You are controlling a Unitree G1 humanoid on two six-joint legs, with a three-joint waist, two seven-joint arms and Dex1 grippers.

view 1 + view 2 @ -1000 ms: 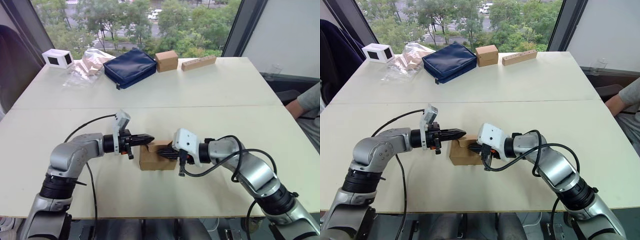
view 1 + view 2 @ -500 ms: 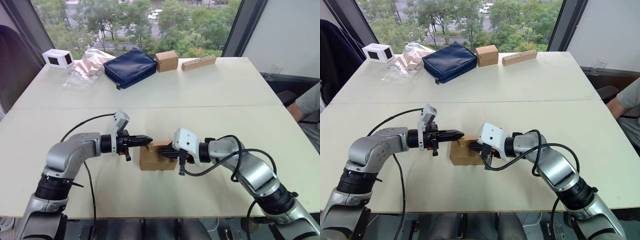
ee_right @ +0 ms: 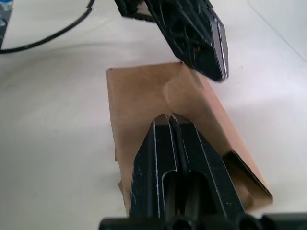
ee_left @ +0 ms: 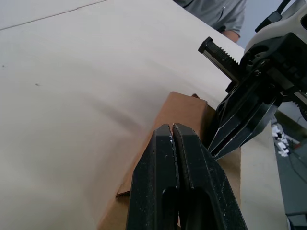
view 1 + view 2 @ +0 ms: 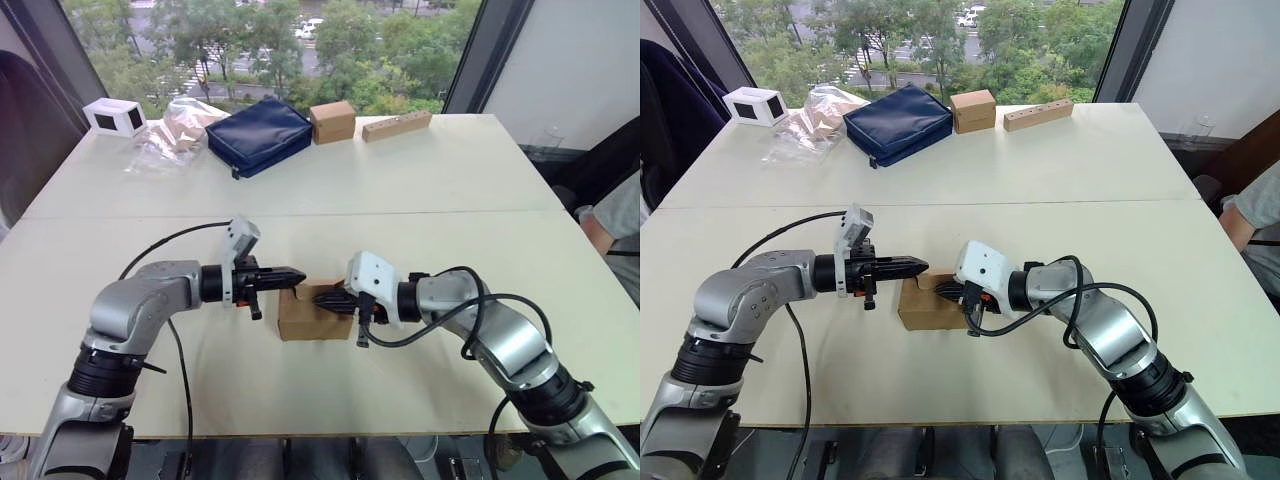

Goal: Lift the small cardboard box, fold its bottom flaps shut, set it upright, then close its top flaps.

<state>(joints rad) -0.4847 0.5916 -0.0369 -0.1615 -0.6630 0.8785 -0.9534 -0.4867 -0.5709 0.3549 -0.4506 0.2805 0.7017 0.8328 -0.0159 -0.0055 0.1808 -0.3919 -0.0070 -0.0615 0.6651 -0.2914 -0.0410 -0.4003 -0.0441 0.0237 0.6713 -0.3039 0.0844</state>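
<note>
- While the small cardboard box (image 5: 316, 312) sits low on the near half of the desk (image 5: 420, 180), it's resting between the two arms, long axis running left to right across the desk, one broad brown face turned up.
- In the right wrist view the box end nearer that camera shows a loose flap sticking out; can't tell how the far end is folded.
- Left gripper (image 5: 297, 274) – jaws pressed shut, holding nothing, tips over the box's top left edge. Whether they actually touch the cardboard, I can't tell.
- Right gripper (image 5: 327, 299) – jaws also shut and empty, lying across the top of the box from the right side.
- Back of the desk: a dark blue pouch (image 5: 259, 134) zipped shut, so no idea what's inside; a clear plastic bag (image 5: 172, 133) with some tan pieces in it; a white box with black panels (image 5: 115, 117) at the far left; a lighter tan block (image 5: 333, 121) and a wooden strip (image 5: 397, 125) to the right of the pouch.
- A person's arm in a grey sleeve (image 5: 620, 208) shows at the right edge.
- Versus a second ago: box is in the same spot and same heading, both grippers have barely shifted, and the person at the right has leaned back a bit.
</note>
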